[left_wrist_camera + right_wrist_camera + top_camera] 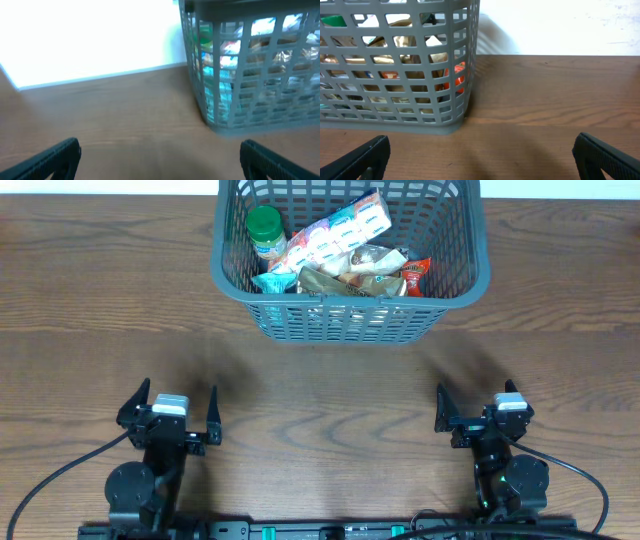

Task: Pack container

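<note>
My left claw point(176, 400) is spread wide and grips nothing. It sits on the near side of the container point(340, 320), well apart from it and out beyond its left corner. My right claw point(476, 402) is spread just as wide, also gripping nothing, well short of the container's right corner. The container stands on the wooden table point(320, 390), with a green-lidded jar point(265, 225), a red packet point(415, 275) and other packets inside.

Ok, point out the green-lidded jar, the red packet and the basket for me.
green-lidded jar point(264, 222), overhead view, on its green lid.
red packet point(416, 277), overhead view, on its visible red face.
basket point(345, 321), overhead view, on its front lattice wall.
</note>
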